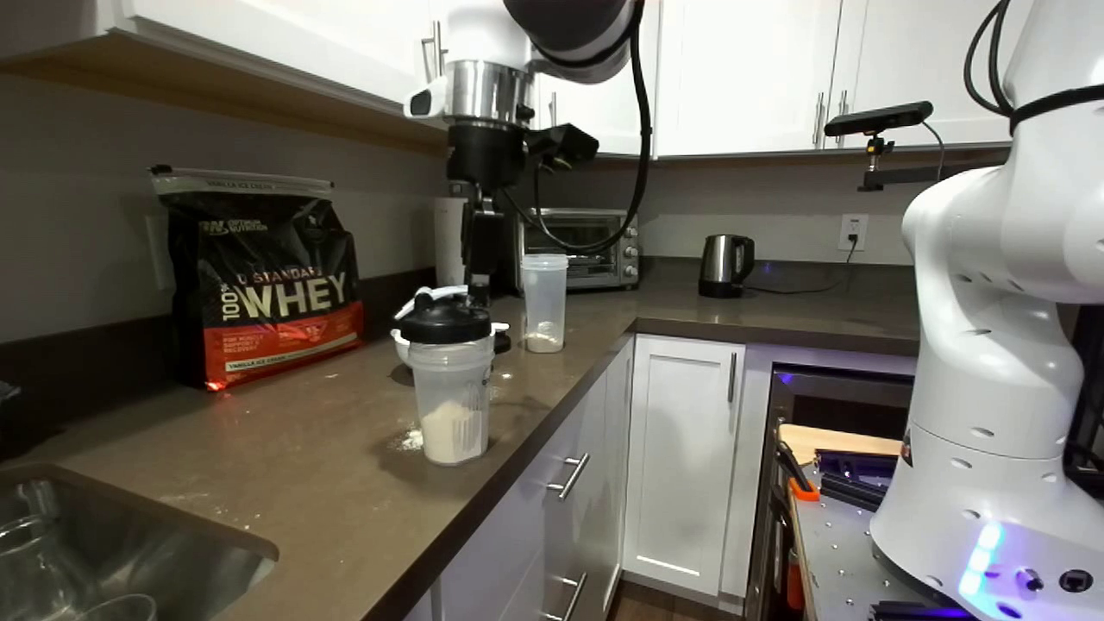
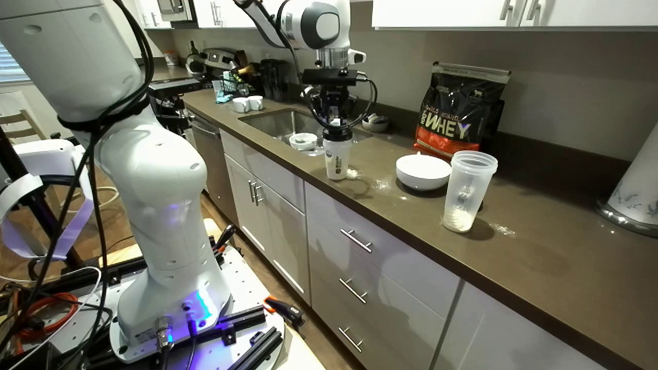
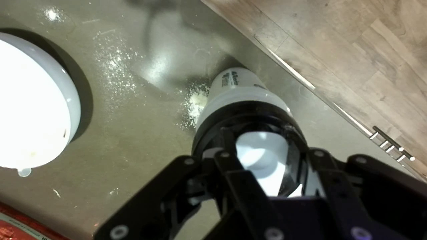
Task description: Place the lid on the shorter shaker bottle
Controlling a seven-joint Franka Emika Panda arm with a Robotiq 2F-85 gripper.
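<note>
- The small round black plastic lid (image 1: 446,320) lies straight below the black two-fingered gripper (image 3: 272,151), across the mouth of the short, wide, translucent whitish plastic shaker bottle (image 2: 337,160).
- The bottle's long axis stands upright and the lid looks about level over it; in an exterior view the lid's edge shows slightly off the bottle's rim to one side, so whether it is fully seated cannot be told.
- The coming move likely turns on this centring: lid and bottle need a shared axis before any push down.
- The jaws point down over the bottle's mouth and stand part-way apart, less wide than the lid; in the wrist view the lid's pale patch (image 3: 262,151) shows between the fingers (image 3: 322,161).
- The fingertips seem to reach the lid's top, but whether they press on a raised part or merely straddle it cannot be told.
- A round white bowl (image 2: 422,177) stands near the bottle, roughly between it and the taller, narrower clear plastic bottle (image 2: 469,192).
- A sideways nudge would probably tip the shorter bottle.
</note>
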